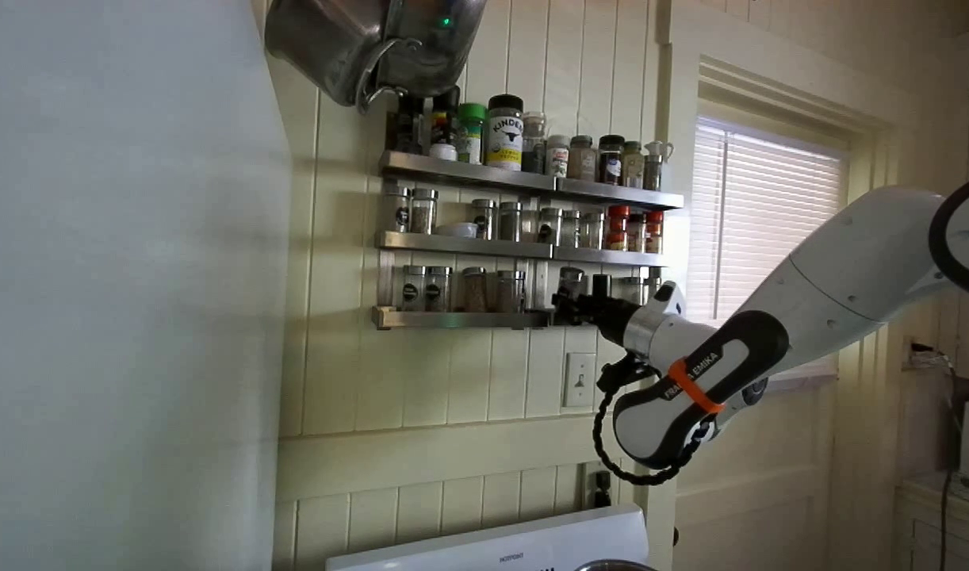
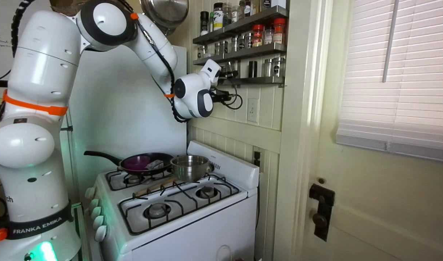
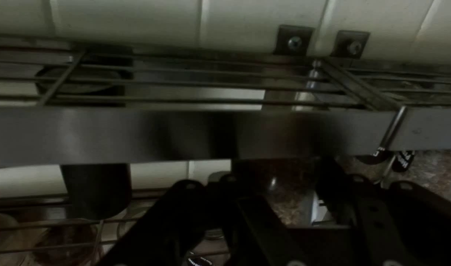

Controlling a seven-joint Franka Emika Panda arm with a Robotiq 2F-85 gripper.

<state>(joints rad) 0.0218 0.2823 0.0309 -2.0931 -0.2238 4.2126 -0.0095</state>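
My gripper [image 1: 560, 304] is at the bottom metal shelf [image 1: 462, 319] on the wall. In the wrist view, which stands upside down, the dark fingers [image 3: 279, 166] are shut on a glass jar [image 3: 282, 188] with reddish-brown flakes. The jar also shows in an exterior view [image 1: 572, 277], tilted and slightly high, just above the shelf lip [image 3: 81, 136]. Its base is hidden. A black cylinder [image 3: 96, 192] stands on the same shelf to one side, also in an exterior view [image 2: 253, 69]. Silver-lidded jars [image 1: 415, 289] stand on the other side.
The middle shelf [image 1: 462, 244] and top shelf [image 1: 469, 170] above hold several spice jars. Metal pots [image 1: 326, 47] hang above. A light switch [image 1: 580, 381] is below the gripper. The stove [image 2: 192, 224] holds a skillet [image 2: 160, 159] and a steel pot [image 2: 190, 170].
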